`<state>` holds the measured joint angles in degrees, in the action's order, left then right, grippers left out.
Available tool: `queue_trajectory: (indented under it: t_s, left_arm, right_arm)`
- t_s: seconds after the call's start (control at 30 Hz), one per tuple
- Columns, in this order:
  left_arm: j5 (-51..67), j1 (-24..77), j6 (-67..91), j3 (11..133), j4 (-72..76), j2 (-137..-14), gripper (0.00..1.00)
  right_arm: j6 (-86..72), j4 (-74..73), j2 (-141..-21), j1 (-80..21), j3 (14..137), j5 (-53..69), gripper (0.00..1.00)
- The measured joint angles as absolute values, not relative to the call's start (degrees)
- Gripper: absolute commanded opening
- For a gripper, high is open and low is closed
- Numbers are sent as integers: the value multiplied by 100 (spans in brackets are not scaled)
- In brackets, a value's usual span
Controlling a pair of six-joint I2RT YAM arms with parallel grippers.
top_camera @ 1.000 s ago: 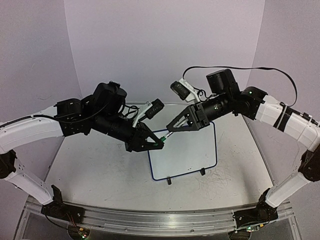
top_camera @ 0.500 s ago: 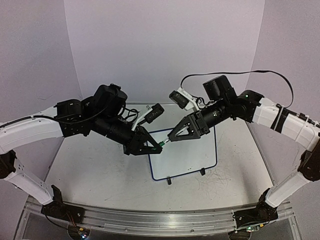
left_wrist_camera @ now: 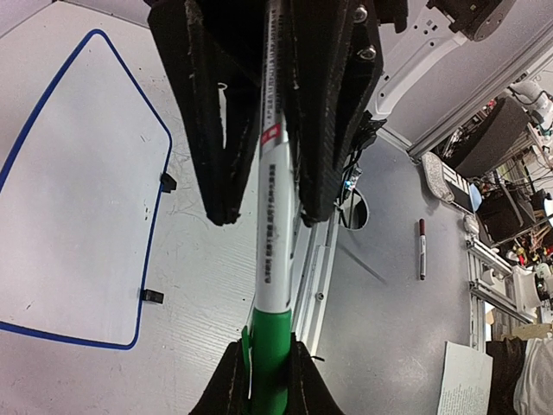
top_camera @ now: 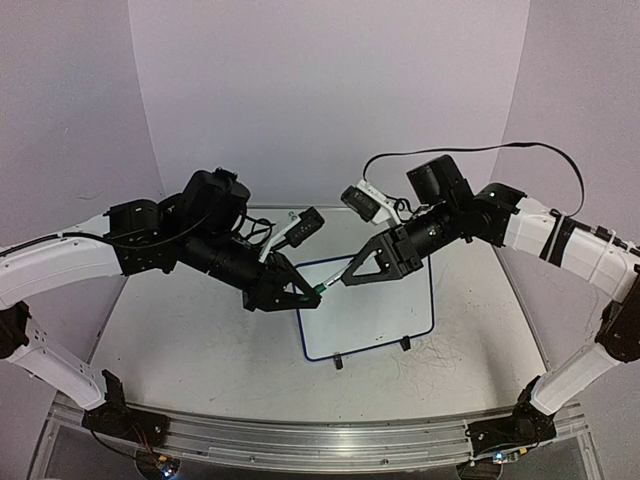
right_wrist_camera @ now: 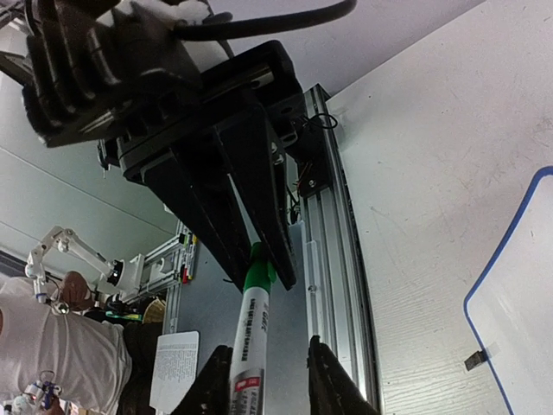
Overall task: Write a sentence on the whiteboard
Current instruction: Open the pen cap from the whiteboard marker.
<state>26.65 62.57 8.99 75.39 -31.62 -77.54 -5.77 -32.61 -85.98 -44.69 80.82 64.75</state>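
Green-capped marker (left_wrist_camera: 270, 225) hangs between both arms: the left gripper (left_wrist_camera: 263, 373) is clamped on its cap, while the right gripper (right_wrist_camera: 266, 370) straddles the barrel with slack on one side, unclenched. Below them the whiteboard (top_camera: 380, 315) lies on the table (top_camera: 200, 340).

Your marker (top_camera: 320, 289) mostly buried between left gripper (top_camera: 311, 297) and right gripper (top_camera: 346, 281) from above, barrel print too blurred to read, green end visible at left gripper's tips, whiteboard (top_camera: 385, 305) corners seemingly hidden behind them.
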Motion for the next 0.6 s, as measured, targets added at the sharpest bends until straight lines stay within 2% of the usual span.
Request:
queue_trajectory:
  t_s: [0.07,0.17,0.33,0.43,0.6]
  left_arm:
    - [2660,6257,899,7524,-3165,-7754,0]
    - [2657,6257,899,7522,-3166,-7754,0]
    - [2657,6257,902,7522,-3162,-7754,0]
    - [2653,6257,906,7522,-3162,-7754,0]
    - [2638,6257,935,7522,-3162,-7756,0]
  right_arm:
    - [-572,-3259,-8605,-4469,8071,6533,26]
    - [-585,-3251,-8611,-4466,8062,6588,32]
    - [-655,-3203,-8611,-4466,8057,6606,34]
    - [-727,-3141,-8611,-4466,8053,6602,32]
    - [-925,-2889,-8611,-4466,8011,6587,23]
